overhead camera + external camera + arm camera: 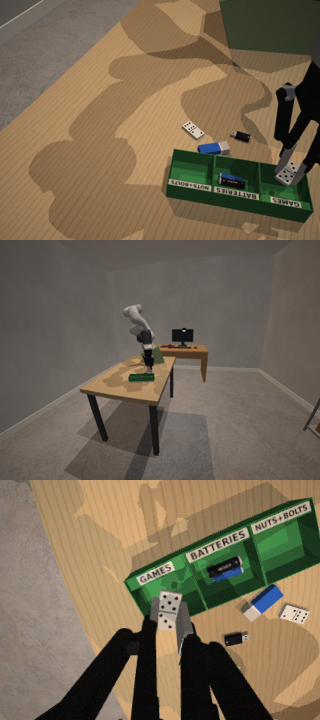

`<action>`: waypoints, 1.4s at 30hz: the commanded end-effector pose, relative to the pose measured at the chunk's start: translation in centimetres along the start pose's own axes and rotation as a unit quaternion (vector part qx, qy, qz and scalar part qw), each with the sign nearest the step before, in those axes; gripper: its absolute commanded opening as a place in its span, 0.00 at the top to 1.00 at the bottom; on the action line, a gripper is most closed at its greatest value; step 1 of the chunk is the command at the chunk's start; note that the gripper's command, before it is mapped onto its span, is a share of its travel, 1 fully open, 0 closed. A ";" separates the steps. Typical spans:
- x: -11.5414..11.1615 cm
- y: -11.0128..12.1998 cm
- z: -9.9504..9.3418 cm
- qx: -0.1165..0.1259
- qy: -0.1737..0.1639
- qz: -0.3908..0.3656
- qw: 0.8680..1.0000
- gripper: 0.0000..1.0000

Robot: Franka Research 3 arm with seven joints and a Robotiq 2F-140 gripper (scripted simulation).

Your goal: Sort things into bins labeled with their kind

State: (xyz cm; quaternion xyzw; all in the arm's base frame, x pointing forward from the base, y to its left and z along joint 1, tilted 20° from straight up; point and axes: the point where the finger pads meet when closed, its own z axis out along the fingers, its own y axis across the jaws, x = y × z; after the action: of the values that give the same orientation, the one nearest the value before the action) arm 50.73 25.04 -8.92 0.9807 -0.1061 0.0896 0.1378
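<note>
White domino [193, 130] [295, 613] lies face up on the counter [90, 160] [118, 397] [65, 510], furthest left of the loose pieces and well in from the left edge. Just in front of it, the NUTS+BOLTS bin [189, 195] [133, 378] [280, 555] begins the joined green row, which stands nearer the counter's right edge than its left. Its floor shows bare. A blue-and-white eraser [213, 148] [264, 602] lies just beside the row's back wall. The middle BATTERIES bin [235, 205] [141, 378] [215, 595] carries a blue battery [233, 176] [229, 575] and a black battery [232, 182] [224, 566], side by side. Behind the row, a black USB stick [240, 136] [235, 639] rests on the counter. At the right end, toward the right edge, comes the GAMES bin [284, 213] [150, 378] [185, 577]. Over its back part, the pincer [287, 175] [149, 372] [167, 609] grips a second domino [288, 172] [169, 611], pips showing; I cannot tell how high it hangs.
</note>
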 end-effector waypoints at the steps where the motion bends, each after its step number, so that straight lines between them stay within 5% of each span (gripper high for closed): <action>1: 0.1 0.1 0.1 -0.002 0.002 0.062 0.998 0.87; 18: 0.1 0.0 0.1 -0.008 0.000 0.206 0.978 0.87; 35: 0.2 0.0 0.1 -0.013 0.002 0.345 0.938 0.87; 42: 0.2 0.0 0.1 -0.014 0.006 0.414 0.910 0.87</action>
State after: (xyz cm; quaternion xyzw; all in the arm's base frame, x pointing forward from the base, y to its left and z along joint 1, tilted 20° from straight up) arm 50.96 24.89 -8.91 0.8793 -0.4438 0.1314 0.1126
